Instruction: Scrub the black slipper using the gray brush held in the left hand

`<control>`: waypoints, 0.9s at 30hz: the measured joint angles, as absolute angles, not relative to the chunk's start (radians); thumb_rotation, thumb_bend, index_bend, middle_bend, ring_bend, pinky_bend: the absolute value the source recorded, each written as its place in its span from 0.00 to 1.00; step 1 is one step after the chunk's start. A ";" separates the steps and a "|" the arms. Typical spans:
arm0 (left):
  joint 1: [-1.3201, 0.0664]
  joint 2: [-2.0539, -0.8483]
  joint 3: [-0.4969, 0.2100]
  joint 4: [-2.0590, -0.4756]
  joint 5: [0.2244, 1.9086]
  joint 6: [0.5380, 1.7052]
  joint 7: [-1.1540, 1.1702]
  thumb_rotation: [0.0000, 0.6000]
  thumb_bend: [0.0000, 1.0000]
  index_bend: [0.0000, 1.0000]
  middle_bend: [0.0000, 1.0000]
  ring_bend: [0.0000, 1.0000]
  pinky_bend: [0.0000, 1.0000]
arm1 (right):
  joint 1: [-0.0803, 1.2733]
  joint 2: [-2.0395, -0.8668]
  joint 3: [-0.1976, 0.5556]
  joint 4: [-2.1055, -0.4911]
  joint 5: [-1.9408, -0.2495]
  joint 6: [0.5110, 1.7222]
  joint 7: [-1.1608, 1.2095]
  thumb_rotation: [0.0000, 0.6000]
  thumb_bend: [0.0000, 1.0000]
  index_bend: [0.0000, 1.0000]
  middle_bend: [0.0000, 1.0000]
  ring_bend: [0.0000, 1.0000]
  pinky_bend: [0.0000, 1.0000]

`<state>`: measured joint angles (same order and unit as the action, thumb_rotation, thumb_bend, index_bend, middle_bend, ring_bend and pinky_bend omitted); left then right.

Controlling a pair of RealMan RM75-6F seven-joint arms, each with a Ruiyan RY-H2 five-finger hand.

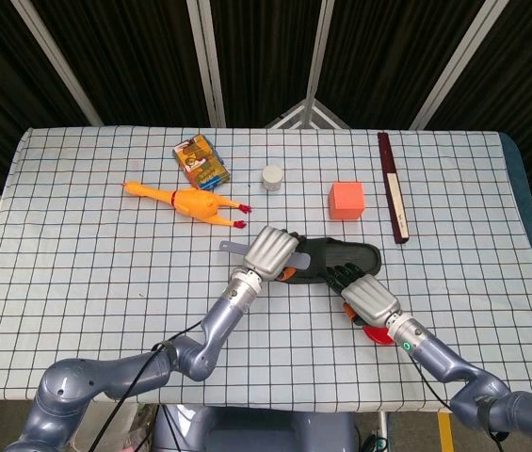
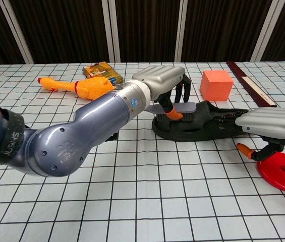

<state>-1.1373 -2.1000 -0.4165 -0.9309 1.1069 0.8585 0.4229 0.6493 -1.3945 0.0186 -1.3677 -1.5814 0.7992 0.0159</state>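
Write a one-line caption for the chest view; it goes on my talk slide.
Left hand holds the gray brush over the black slipper while the right hand steadies it.
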 measured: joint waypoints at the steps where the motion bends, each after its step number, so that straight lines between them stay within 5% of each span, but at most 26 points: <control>1: -1.142 -2.105 -0.416 -0.921 1.111 0.859 0.414 1.00 0.45 0.54 0.62 0.51 0.60 | 0.650 -1.394 0.017 -1.368 -1.579 0.798 0.014 1.00 0.75 0.00 0.00 0.00 0.08; 27: -1.224 -2.206 -0.409 -0.756 1.187 0.905 0.337 1.00 0.46 0.54 0.62 0.51 0.60 | 0.667 -1.387 -0.009 -1.396 -1.561 0.813 -0.016 1.00 0.75 0.00 0.00 0.00 0.08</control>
<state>-1.2236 -2.2060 -0.4089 -0.7561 1.1870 0.9051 0.3375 0.6674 -1.3874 -0.0094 -1.3965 -1.5607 0.8133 -0.0163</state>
